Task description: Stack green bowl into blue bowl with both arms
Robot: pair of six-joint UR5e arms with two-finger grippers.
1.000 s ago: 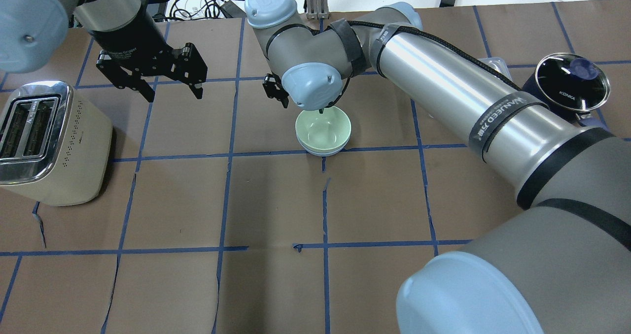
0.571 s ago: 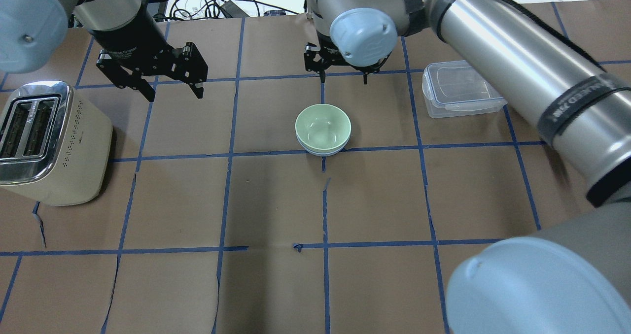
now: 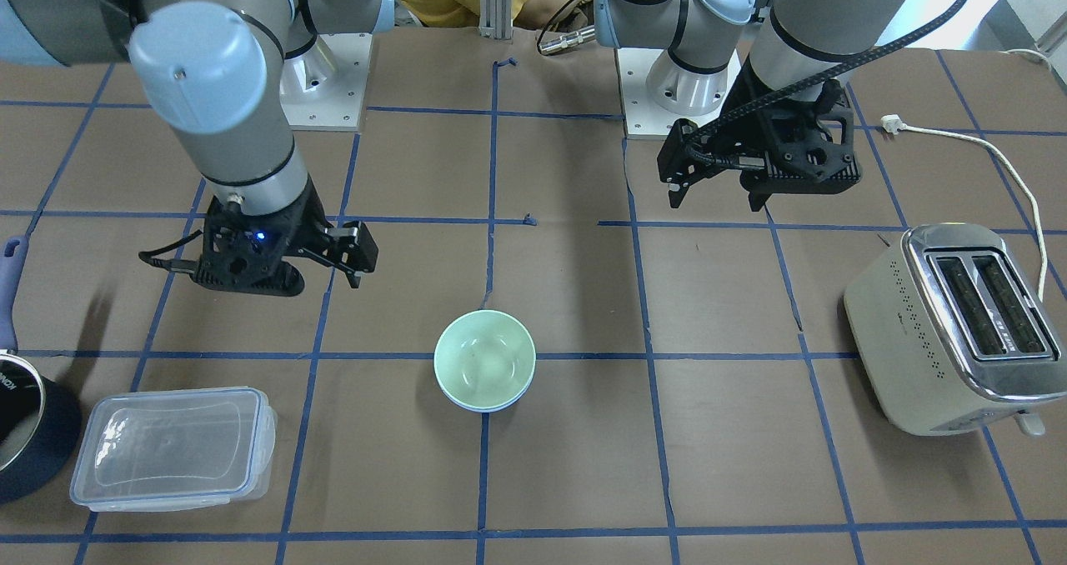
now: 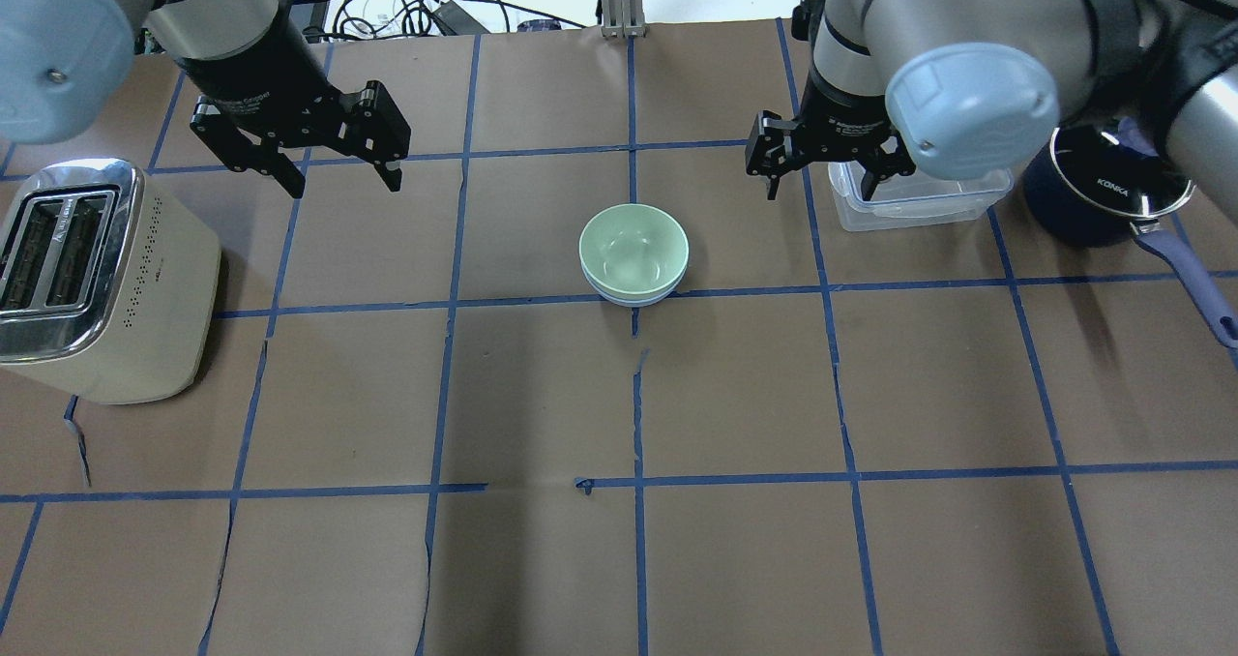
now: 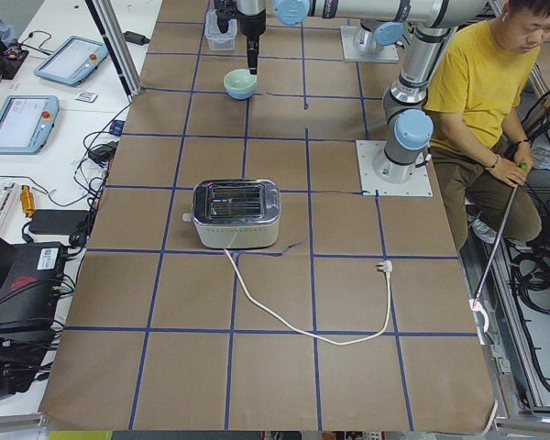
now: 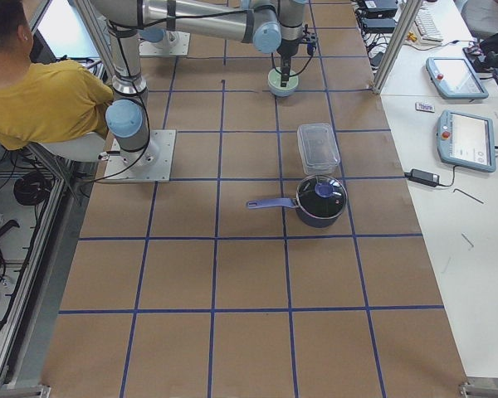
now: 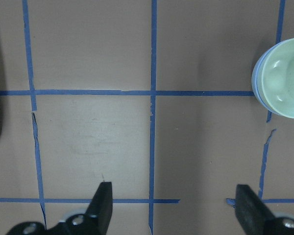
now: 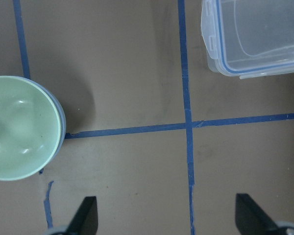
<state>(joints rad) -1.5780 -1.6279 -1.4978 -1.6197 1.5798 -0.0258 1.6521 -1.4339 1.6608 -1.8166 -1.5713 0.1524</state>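
Note:
The green bowl (image 4: 633,250) sits nested inside the blue bowl (image 4: 633,300) at the table's middle; only the blue rim shows under it. Both also show in the front view: green bowl (image 3: 484,358), blue bowl (image 3: 483,407). My left gripper (image 4: 343,187) is open and empty, hovering well to the left of the bowls. In its wrist view the green bowl (image 7: 283,78) is at the right edge. My right gripper (image 4: 817,192) is open and empty, hovering to the right of the bowls. In its wrist view the green bowl (image 8: 19,127) is at the left.
A cream toaster (image 4: 97,279) stands at the left edge. A clear lidded container (image 4: 919,196) lies just right of my right gripper. A dark navy pot (image 4: 1103,192) with a glass lid and long handle is beyond it. A person (image 5: 477,82) sits behind the robot.
My right arm has swung away from above the bowls to the right, open and empty, and now hovers beside the clear container. The nested bowls and my left arm have not moved.

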